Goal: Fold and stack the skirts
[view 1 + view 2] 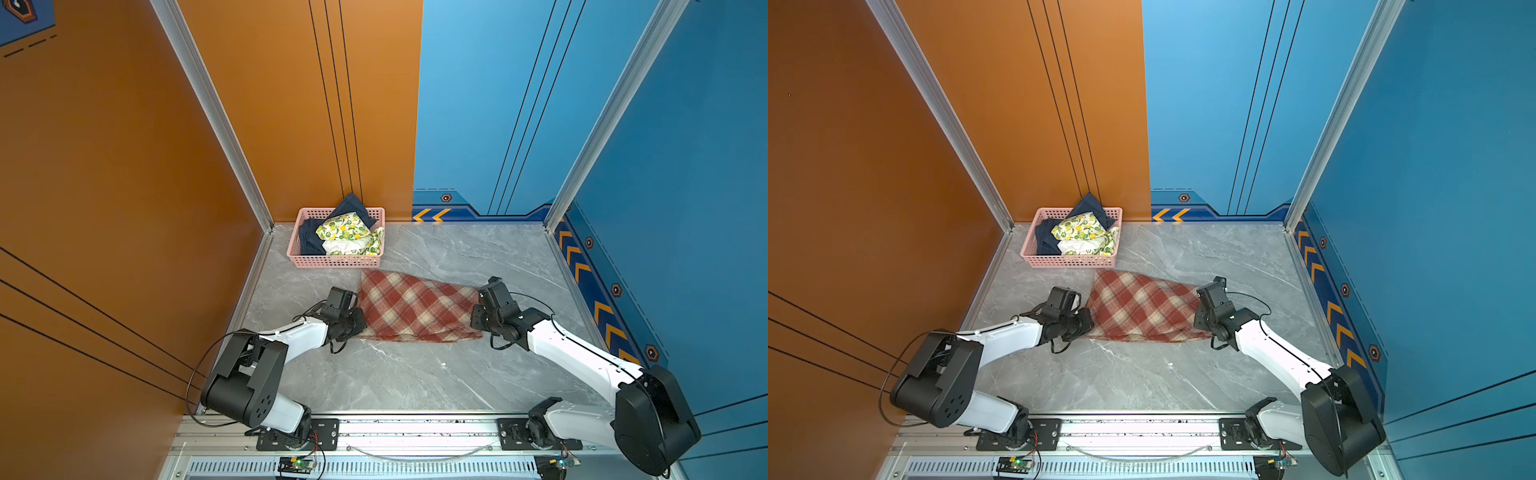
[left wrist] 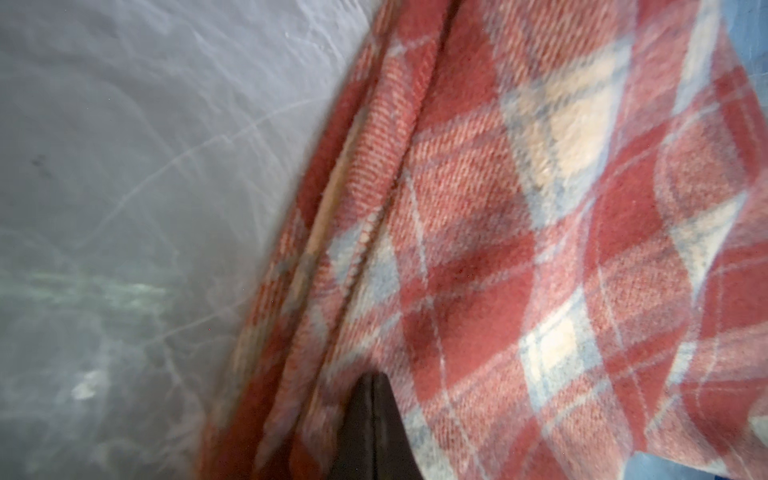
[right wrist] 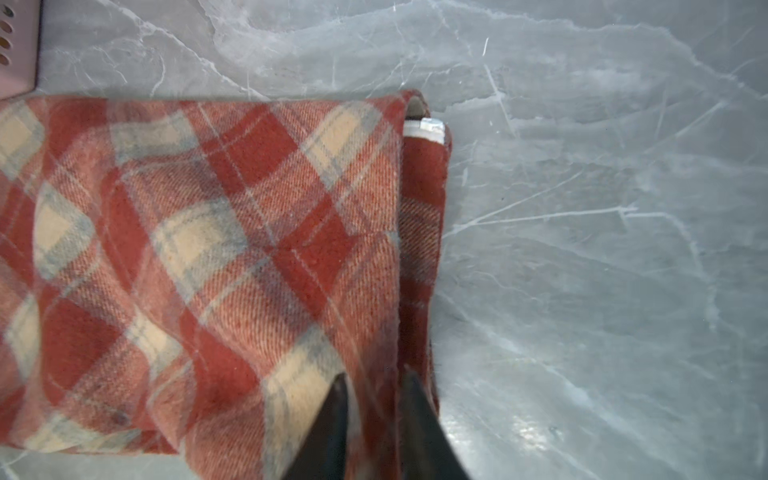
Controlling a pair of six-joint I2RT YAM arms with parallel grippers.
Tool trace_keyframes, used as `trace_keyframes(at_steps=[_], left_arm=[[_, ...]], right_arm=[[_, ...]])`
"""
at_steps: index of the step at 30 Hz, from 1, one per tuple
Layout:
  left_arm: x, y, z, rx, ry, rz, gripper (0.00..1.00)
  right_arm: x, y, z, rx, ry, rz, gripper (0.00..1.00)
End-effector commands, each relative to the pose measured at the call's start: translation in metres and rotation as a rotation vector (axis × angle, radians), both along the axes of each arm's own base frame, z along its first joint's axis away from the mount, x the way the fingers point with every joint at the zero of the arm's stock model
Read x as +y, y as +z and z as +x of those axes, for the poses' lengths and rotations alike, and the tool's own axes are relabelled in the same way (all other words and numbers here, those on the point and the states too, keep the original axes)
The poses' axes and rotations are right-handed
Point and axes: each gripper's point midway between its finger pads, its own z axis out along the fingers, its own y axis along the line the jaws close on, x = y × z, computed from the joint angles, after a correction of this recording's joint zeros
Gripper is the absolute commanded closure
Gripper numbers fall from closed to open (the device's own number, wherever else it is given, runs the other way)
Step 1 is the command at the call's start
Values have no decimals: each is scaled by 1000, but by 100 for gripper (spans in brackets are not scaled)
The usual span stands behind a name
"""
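You are on the first of the skirts. The plaid skirt (image 1: 415,309) lies on the table (image 1: 415,382), stretched between your two claws. From the layered edges in both wrist views, it looks doubled over once.

Your left claw (image 2: 371,401) is closed. The creases run straight into its tips, so I judge it pinched on that end of the cloth. Your right claw (image 3: 376,401) has its fingers (image 3: 332,419) apart, straddling the other end. A small white tag (image 3: 428,124) shows further along that edge.

Next, I'd say, comes the second fold: carry one end over to the other claw's end. That calls for a firm hold through every layer first, because the woolly cloth is thick and a layer could slip free.

The basket (image 1: 332,262) sits beyond the left claw, just past the skirt's far corner. In it the lemon-print skirt (image 1: 345,232) lies on top, with the denim skirt (image 1: 309,243) under and beside it. Both are crumpled and neither is folded. No stack has begun.
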Motion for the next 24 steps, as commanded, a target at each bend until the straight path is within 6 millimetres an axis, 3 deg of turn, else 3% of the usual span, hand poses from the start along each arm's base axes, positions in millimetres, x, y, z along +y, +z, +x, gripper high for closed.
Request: trace_keyframes(at_steps=[1,5,9,12,16,24], left_arm=[[13,-36,-39,178,14,47,100],[12,-21,-34,153,13,38,100],[17,-1,-31,126,19,47,72],[22,14,-31,102,38,38,60],[26,25,-34,89,50,26,59],[40,26,-40,97,73,34,59]], right_arm=[[-10,14,1,-22,-25,-25,47],[0,17,3,-11,-20,26,41],[8,12,-5,10,-22,53,38],[12,6,-12,24,-23,58,37],[13,-3,-21,42,-23,56,36],[11,-5,-29,46,-22,60,35]])
